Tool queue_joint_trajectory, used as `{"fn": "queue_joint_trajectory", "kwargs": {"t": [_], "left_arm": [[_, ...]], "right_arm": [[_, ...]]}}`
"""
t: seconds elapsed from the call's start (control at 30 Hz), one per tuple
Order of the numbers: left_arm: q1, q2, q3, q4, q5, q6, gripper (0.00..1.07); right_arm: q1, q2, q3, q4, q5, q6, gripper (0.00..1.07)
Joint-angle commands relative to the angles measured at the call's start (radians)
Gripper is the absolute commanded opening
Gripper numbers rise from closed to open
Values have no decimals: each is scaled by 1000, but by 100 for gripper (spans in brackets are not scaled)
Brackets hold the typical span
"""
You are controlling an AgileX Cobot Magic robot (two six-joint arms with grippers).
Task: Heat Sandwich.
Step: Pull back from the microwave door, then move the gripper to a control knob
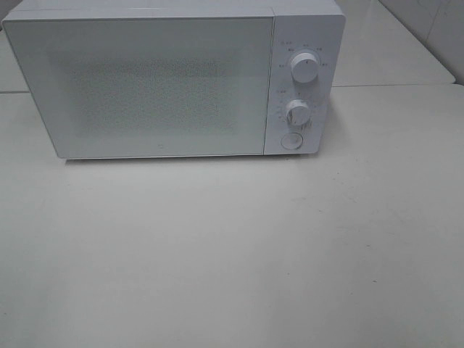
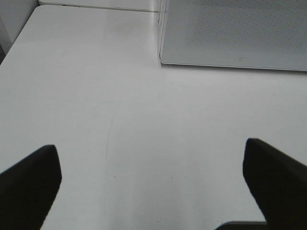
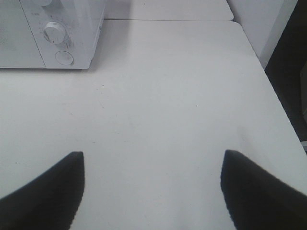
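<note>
Microwave [image 1: 174,80] shut across the top of the high view. My left claw [image 2: 151,149] and right claw [image 3: 153,157] both gape wide over the table [image 1: 232,254], holding nothing. No sandwich in sight, perhaps behind that door [image 1: 138,94]; progress I can't judge.

microwave [image 1: 174,80]: white, door with fine grey dotted mesh
table [image 1: 232,246]: off-white
left gripper [image 2: 152,184] fingers [image 2: 29,182]: black

Microwave [image 1: 177,76]: standing upright at the far side of the table [image 1: 232,254].
Door [image 1: 145,87]: sitting shut (white, speckled).
Knobs [image 1: 304,67]: two, stacking above a button [image 1: 291,141].
</note>
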State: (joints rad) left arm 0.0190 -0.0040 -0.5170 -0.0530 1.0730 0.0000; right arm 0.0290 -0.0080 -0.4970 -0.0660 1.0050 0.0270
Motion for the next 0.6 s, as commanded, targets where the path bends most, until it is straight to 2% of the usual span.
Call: {"fn": "queue_joint_trajectory", "kwargs": {"t": [0.03, 0.6], "left_arm": [[4, -25, 2, 0, -3, 0, 97], [4, -25, 2, 0, -3, 0, 97]], "right_arm": [[-5, -24, 2, 3, -9, 6, 76], [-5, 2, -25, -7, -34, 3, 80]]}}
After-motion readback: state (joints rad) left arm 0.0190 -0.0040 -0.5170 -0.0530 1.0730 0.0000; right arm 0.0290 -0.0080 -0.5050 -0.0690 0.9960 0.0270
